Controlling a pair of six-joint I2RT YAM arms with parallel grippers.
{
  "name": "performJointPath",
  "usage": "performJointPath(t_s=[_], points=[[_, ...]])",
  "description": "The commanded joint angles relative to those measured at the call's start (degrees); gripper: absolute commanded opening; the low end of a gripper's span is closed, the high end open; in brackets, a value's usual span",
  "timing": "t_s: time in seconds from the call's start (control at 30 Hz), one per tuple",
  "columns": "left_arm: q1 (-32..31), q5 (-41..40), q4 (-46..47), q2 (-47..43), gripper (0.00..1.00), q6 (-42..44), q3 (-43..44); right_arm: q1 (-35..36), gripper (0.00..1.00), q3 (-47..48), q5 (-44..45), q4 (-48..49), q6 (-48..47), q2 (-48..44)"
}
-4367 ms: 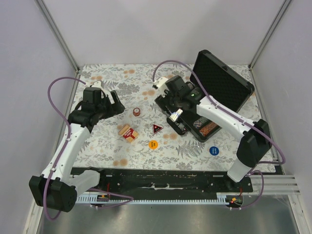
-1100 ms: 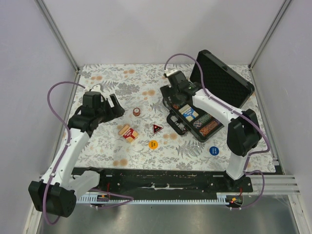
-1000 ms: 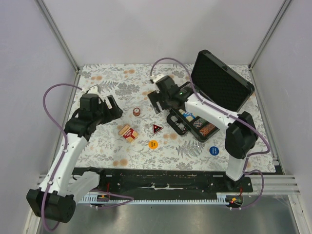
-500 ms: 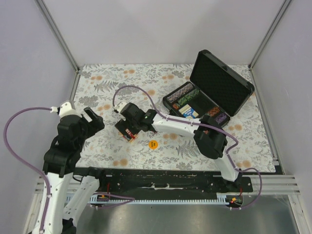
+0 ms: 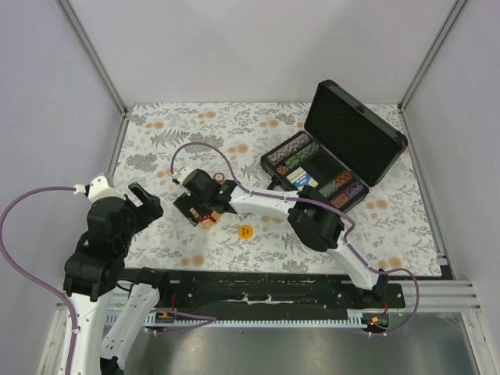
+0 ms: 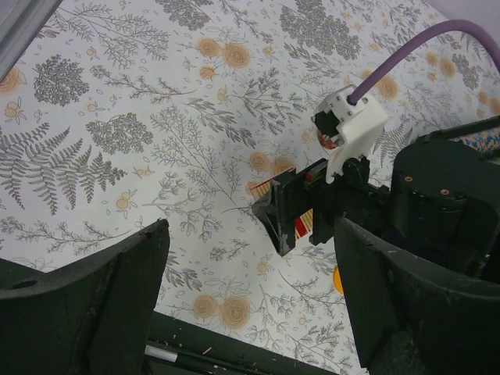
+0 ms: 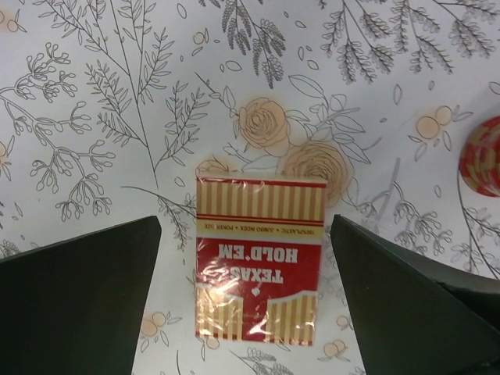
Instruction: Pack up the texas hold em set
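The black case [image 5: 355, 129] stands open at the back right, with multicoloured chip rows [image 5: 293, 153] and a blue deck [image 5: 300, 179] inside. The red "Texas Hold'em" deck [image 7: 258, 262] lies flat on the floral cloth. My right gripper [image 7: 246, 242] is open and hovers over the deck with one finger on each side; in the top view it is at centre left [image 5: 195, 209]. A stack of reddish chips [image 7: 486, 156] lies just beyond it. The yellow disc [image 5: 245, 231] lies near the deck. My left gripper [image 6: 250, 289] is open and empty at the near left [image 5: 144, 199]. The blue disc and red triangle are hidden.
The right arm [image 5: 266, 205] stretches low across the middle of the cloth from the near right. The black front rail [image 5: 258, 285] runs along the near edge. The enclosure walls and metal posts [image 5: 94, 58] close in the sides.
My right arm has swung from the case across to the red deck and now sits over it. My left arm has pulled back toward the near left. The case sits where it was before.
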Motion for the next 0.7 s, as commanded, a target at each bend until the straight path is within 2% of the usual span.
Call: performJointPath(t_s=[0.0, 0.13, 0.23, 0.47, 0.67], points=[[0.3, -2.5, -0.4, -0.3, 0.91, -1.6, 1.8, 1.0, 0.98, 4.0, 1.1, 2.0, -0.4, 3.6], [0.3, -3.0, -0.5, -0.9, 0.91, -1.1, 2.9, 1.2, 0.95, 5.9, 1.6, 0.8, -0.5, 5.8], [0.3, -3.1, -0.5, -1.4, 0.91, -1.2, 2.4, 1.2, 0.9, 7.0, 2.0, -1.2, -0.1, 6.6], [0.3, -4.1, -0.4, -1.6, 0.91, -1.6, 2.1, 1.2, 0.64, 6.0, 3.3, -1.8, -0.6, 3.3], [0.3, -3.9, 0.6, -1.2, 0.91, -1.8, 2.0, 1.1, 0.59, 8.0, 5.3, -4.4, -3.2, -3.3]])
